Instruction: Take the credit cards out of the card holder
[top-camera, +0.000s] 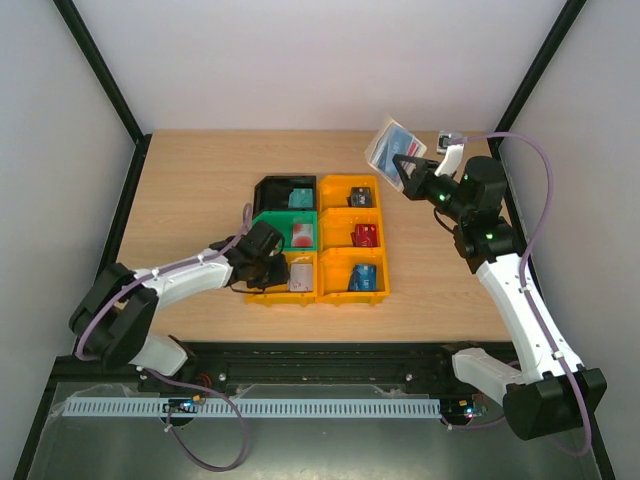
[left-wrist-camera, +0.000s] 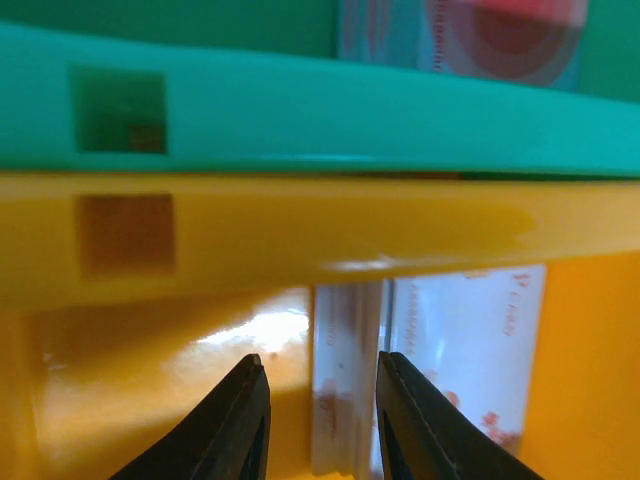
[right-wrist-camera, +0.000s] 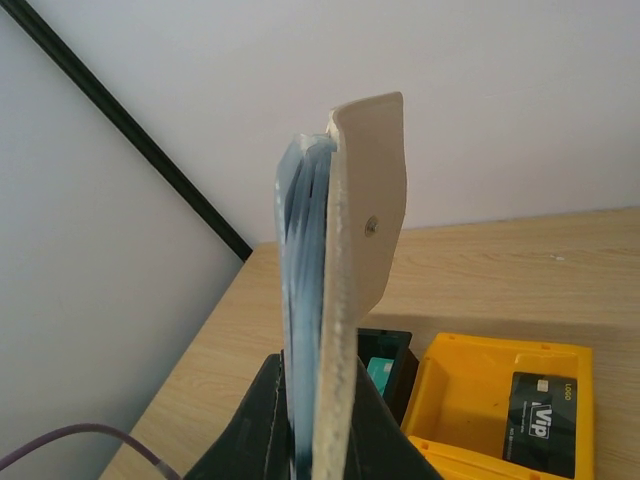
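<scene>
Nearest the left wrist lens, the left end effector (left-wrist-camera: 320, 435) hangs with its black fingers (left-wrist-camera: 245, 425) a narrow gap apart, low inside the near-left orange bin (left-wrist-camera: 150, 250). A white card (left-wrist-camera: 345, 380) shows in that gap beyond the tips. The pads look clear of it, so I judge this end effector to be holding nothing. Just past the orange wall comes the green bin (left-wrist-camera: 300, 110).

From above, the bins sit mid-tabletop, somewhat toward the near edge. Each holds one card: a teal card (top-camera: 300, 198) in the black bin (top-camera: 270, 190), a red-and-white card (top-camera: 303, 235) in the green one, and a black card (top-camera: 360, 194), a red card (top-camera: 366, 235) and a blue card (top-camera: 363, 278) in the right-hand orange bins (top-camera: 335, 292).

Over the far right corner of the tabletop, the right end effector (right-wrist-camera: 318, 440) is clamped on the lower end of the card holder (right-wrist-camera: 365, 220). It carries the holder upright in the air, well apart from the bins. Bluish clear plastic sleeves are packed inside the holder against its tan flap.

By my reading the task is well along but perhaps unfinished. Six cards lie sorted in the bins, while a few may still be in the sleeve. How many, the edge-on view does not show.
</scene>
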